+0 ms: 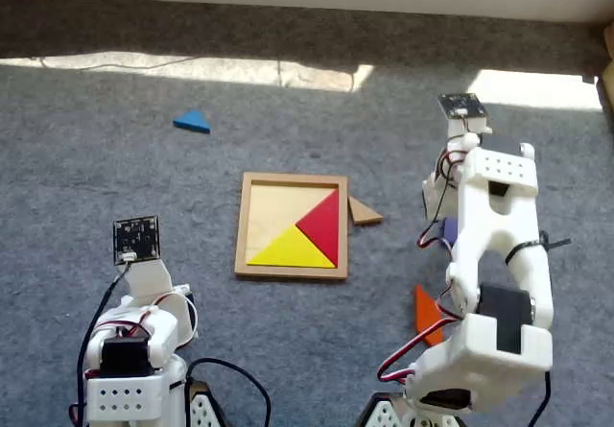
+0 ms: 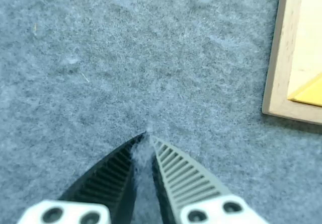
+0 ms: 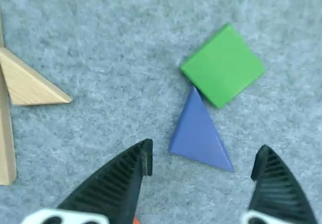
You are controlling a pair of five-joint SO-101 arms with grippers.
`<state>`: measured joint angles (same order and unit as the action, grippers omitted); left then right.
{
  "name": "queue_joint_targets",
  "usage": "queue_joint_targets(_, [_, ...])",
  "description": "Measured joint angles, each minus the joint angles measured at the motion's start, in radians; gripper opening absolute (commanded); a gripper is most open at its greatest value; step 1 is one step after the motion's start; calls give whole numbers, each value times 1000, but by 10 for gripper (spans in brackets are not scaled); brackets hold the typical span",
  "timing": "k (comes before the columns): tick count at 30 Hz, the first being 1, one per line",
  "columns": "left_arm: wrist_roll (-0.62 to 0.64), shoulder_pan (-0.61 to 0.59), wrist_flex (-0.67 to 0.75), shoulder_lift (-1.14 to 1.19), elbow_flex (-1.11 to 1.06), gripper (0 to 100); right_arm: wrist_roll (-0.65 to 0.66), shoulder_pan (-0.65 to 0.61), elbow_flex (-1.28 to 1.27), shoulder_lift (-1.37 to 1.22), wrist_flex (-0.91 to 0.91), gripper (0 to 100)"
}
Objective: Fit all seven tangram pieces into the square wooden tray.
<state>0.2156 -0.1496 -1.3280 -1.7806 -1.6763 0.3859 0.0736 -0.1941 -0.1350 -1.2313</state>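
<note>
**Hovering wide open over the violet triangle, two pieces seated in the tray**

You have the square wooden tray (image 1: 293,178) lying on the grey felt (image 1: 115,177) between your two arms. Two pieces sit inside it: a red triangle (image 1: 324,224) and a yellow triangle (image 1: 288,249). They meet along one edge and fill the tray corner nearest your right arm's base. The rest of the tray floor is bare wood.

A plain wooden triangle (image 1: 364,213) lies outside the tray, touching its rim on the right arm's side. Your right gripper (image 3: 204,153) is farther from the tray than that piece. Its fingers are spread wide and hold nothing, and a violet triangle (image 3: 199,133) lies flat on the felt in the gap just ahead of them. One tip of that triangle touches a green square (image 3: 223,65).

An orange piece (image 1: 425,312) lies on the same side of the tray, nearer the arm bases. Your right arm partly hides it, so you cannot tell its shape. A blue triangle (image 1: 193,121) lies well apart from the tray, beyond its far corner on the left arm's side.

Your left gripper (image 2: 149,143) is near the tray's rim on the left arm's side. Its fingers are drawn together with the tips almost meeting over bare felt, and nothing is between them.
</note>
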Motion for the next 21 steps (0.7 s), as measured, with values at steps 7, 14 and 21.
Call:
queue_joint_targets(7, [0, 0, 0, 0, 0, 5, 121, 34, 124, -126, -17, 317])
queue_joint_targets(14, [0, 0, 0, 0, 0, 5, 84, 46, 281, -301, 46, 317])
queue_joint_targets(21, [0, 0, 0, 0, 0, 5, 135, 44, 462, -499, 48, 249])
